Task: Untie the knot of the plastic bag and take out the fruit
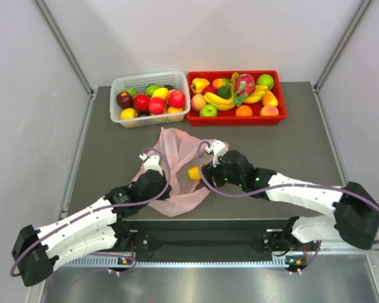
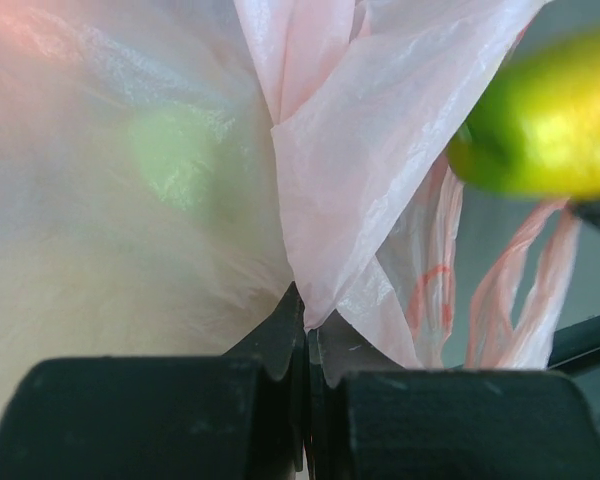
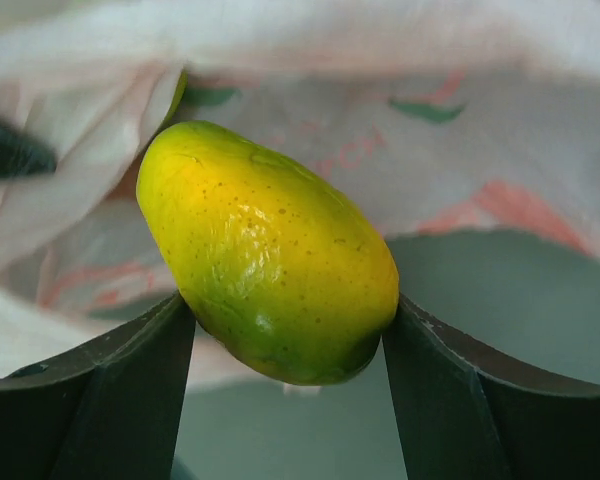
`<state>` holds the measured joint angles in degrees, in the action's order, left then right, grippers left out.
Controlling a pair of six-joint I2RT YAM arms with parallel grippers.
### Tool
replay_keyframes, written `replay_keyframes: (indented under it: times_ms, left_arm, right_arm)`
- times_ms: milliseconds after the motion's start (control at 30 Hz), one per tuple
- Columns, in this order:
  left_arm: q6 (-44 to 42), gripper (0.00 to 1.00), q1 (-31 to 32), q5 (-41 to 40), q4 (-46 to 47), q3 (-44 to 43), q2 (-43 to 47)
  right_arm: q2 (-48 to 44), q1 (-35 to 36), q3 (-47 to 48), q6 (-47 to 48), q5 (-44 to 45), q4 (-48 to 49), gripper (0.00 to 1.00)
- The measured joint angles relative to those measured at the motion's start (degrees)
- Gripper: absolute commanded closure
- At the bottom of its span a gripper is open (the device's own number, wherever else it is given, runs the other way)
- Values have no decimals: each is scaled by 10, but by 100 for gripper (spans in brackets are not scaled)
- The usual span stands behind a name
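1. Yellow-green fruit [image 3: 265, 240]: mango-shaped, glossy and speckled, green at its lower end. It is seen bare, not through plastic. In the overhead view it sits over the right-centre of the plastic bag [image 1: 177, 148].
2. Right gripper [image 3: 290, 305]: one dark finger presses each flank of the yellow-green fruit, pinching it between them.
3. Plastic bag: thin translucent pink film, crumpled on the table [image 1: 290, 164] between the two arms. It carries red and green printing, too blurred to read. A pale green patch [image 2: 170, 155] shows through the film in the left wrist view; what it is cannot be told.
4. Handle strips [image 2: 540, 290]: narrow pink bands hanging at the bag's right side in the left wrist view.
5. Left gripper [image 2: 306, 320]: fingers pressed together on a fold of the bag's film.
6. White basket [image 1: 153, 120]: lattice-walled, at the far left of the table. It holds red apples with yellow and green pieces.
7. Red tray [image 1: 237, 120]: just beside the basket, on its right. It holds bananas [image 1: 218, 101], a pink dragon fruit [image 1: 244, 82], green apples, oranges and peach-coloured pieces.
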<state>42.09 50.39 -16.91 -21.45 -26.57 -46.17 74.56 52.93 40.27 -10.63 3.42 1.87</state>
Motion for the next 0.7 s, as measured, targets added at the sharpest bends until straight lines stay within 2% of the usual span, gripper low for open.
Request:
replay_keyframes:
  times_ms: [233, 400, 567, 700]
  left_arm:
    - [0, 100, 0, -18, 5, -39, -31]
    - [-2, 100, 0, -21, 9, -56, -64]
    - [-3, 100, 0, -21, 9, -57, -73]
    - [-5, 100, 0, -21, 9, -60, -74]
  right_arm:
    - [-148, -2, -26, -10, -52, -128, 100]
    - [-248, -27, -9, -5, -37, -150, 100]
    - [-242, -126, 72, 4, 4, -142, 100]
    - [-165, -229, 132, 3, 35, -113, 100]
